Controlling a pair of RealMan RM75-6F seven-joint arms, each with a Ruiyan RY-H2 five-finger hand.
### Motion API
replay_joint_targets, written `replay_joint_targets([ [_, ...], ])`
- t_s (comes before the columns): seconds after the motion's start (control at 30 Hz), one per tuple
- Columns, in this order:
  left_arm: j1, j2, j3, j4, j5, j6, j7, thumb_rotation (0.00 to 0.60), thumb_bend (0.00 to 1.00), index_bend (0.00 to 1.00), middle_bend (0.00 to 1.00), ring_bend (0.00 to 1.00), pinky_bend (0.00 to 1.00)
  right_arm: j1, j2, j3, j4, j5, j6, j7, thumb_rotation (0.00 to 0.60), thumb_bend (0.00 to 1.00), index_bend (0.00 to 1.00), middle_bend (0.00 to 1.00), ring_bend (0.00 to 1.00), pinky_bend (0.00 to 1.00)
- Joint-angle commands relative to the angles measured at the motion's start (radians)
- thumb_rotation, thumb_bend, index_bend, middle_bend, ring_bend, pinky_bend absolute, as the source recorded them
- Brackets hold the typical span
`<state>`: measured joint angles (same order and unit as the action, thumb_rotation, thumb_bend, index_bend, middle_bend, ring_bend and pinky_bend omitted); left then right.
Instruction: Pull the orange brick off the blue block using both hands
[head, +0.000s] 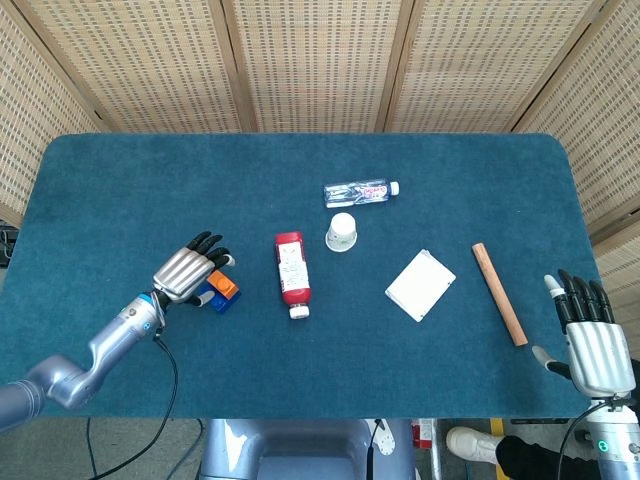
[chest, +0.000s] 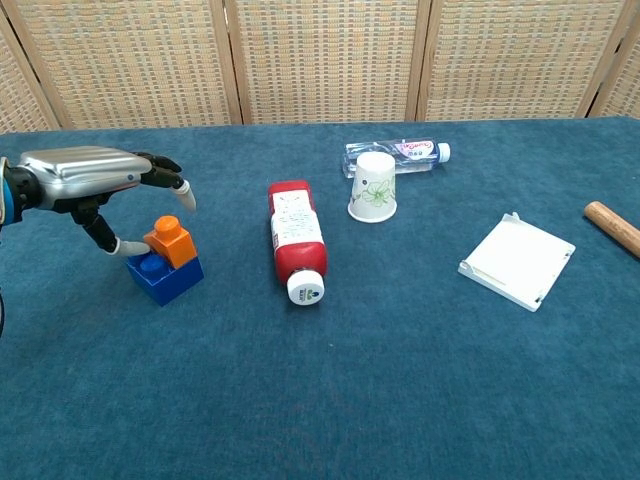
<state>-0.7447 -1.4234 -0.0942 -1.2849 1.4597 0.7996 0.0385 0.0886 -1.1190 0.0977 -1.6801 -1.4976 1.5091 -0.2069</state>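
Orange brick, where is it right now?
The orange brick sits on the blue block at the table's left side, left of the red bottle, with the left hand above it.

Your left arm reaches in from the near left corner, forearm angled toward the table's middle. Your left hand (head: 187, 273) is palm down with its fingers (chest: 172, 176) spread forward and its thumb dropped low beneath the palm; it holds nothing. Your right hand (head: 590, 340) sits at the near right edge, back facing up, fingers straight, apart and pointing far. It holds nothing.
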Motion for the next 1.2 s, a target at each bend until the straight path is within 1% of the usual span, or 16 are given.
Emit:
replay_joint_targets([
  [0.03, -0.004, -0.008, -0.002, -0.004, -0.01, 0.002, 0.005, 0.6, 0.33, 0.32, 0.29, 0.0, 0.0, 0.0, 0.001, 0.0, 0.001, 0.001, 0.001, 0.003, 0.6, 0.0, 0.0, 0.0, 0.0, 0.0],
  [0.13, -0.004, -0.011, 0.002, -0.004, -0.009, 0.011, 0.001, 0.6, 0.35, 0.38, 0.35, 0.0, 0.0, 0.0, 0.002, 0.0, 0.002, 0.002, 0.0, 0.008, 0.6, 0.0, 0.0, 0.0, 0.0, 0.0],
  [0.3, -0.008, -0.01, 0.006, -0.005, -0.015, 0.016, -0.003, 0.6, 0.37, 0.52, 0.51, 0.0, 0.0, 0.001, 0.003, -0.001, 0.001, -0.001, 0.0, 0.015, 0.6, 0.0, 0.0, 0.0, 0.0, 0.0],
  [0.37, -0.007, -0.008, 0.005, -0.006, -0.021, 0.019, -0.003, 0.6, 0.38, 0.55, 0.55, 0.0, 0.0, 0.001, 0.004, -0.001, 0.0, -0.001, 0.0, 0.017, 0.6, 0.0, 0.0, 0.0, 0.0, 0.0],
  [0.53, -0.002, 0.008, 0.0, -0.02, -0.032, 0.038, -0.019, 0.6, 0.42, 0.58, 0.57, 0.0, 0.0, 0.0, 0.004, -0.003, 0.0, -0.004, 0.002, 0.018, 0.6, 0.0, 0.0, 0.0, 0.0, 0.0],
  [0.67, 0.016, 0.037, -0.018, -0.044, -0.035, 0.085, -0.086, 0.6, 0.43, 0.58, 0.58, 0.01, 0.0, 0.0, 0.003, -0.005, -0.001, -0.009, 0.004, 0.02, 0.6, 0.0, 0.0, 0.0, 0.0, 0.0],
  [0.73, 0.032, 0.058, -0.033, -0.061, -0.033, 0.125, -0.161, 0.6, 0.44, 0.59, 0.58, 0.01, 0.0, -0.001, 0.003, -0.006, 0.0, -0.013, 0.007, 0.021, 0.6, 0.0, 0.0, 0.0, 0.0, 0.0],
  [0.87, 0.074, 0.085, -0.068, -0.095, -0.026, 0.213, -0.409, 0.6, 0.43, 0.59, 0.58, 0.02, 0.0, 0.002, 0.0, -0.006, 0.002, -0.017, 0.006, 0.019, 0.6, 0.0, 0.0, 0.0, 0.0, 0.0],
  [0.97, 0.097, 0.117, -0.087, -0.138, -0.023, 0.231, -0.7, 0.6, 0.43, 0.59, 0.58, 0.02, 0.0, 0.012, -0.006, -0.002, 0.01, -0.024, 0.002, 0.009, 0.6, 0.0, 0.0, 0.0, 0.0, 0.0],
  [1.0, 0.104, 0.127, -0.099, -0.158, -0.031, 0.232, -0.816, 0.6, 0.43, 0.59, 0.58, 0.02, 0.0, 0.018, -0.01, 0.004, 0.016, -0.025, 0.003, -0.001, 0.6, 0.0, 0.0, 0.0, 0.0, 0.0],
  [1.07, 0.112, 0.141, -0.116, -0.178, -0.033, 0.233, -0.997, 0.6, 0.44, 0.59, 0.58, 0.02, 0.0, 0.033, -0.017, 0.018, 0.027, -0.027, -0.002, -0.011, 0.6, 0.0, 0.0, 0.0, 0.0, 0.0],
  [1.1, 0.116, 0.143, -0.129, -0.19, -0.035, 0.236, -1.111, 0.6, 0.44, 0.59, 0.58, 0.02, 0.0, 0.048, -0.017, 0.028, 0.03, -0.028, -0.012, -0.011, 0.6, 0.0, 0.0, 0.0, 0.0, 0.0],
  [1.17, 0.113, 0.14, -0.141, -0.201, -0.028, 0.236, -1.241, 0.6, 0.44, 0.59, 0.58, 0.02, 0.0, 0.076, -0.009, 0.042, 0.036, -0.043, -0.03, -0.004, 0.6, 0.0, 0.0, 0.0, 0.0, 0.0],
  [1.2, 0.11, 0.138, -0.142, -0.2, -0.016, 0.236, -1.279, 0.6, 0.44, 0.59, 0.58, 0.02, 0.0, 0.087, -0.005, 0.047, 0.039, -0.052, -0.038, 0.009, 0.6, 0.0, 0.0, 0.0, 0.0, 0.0],
])
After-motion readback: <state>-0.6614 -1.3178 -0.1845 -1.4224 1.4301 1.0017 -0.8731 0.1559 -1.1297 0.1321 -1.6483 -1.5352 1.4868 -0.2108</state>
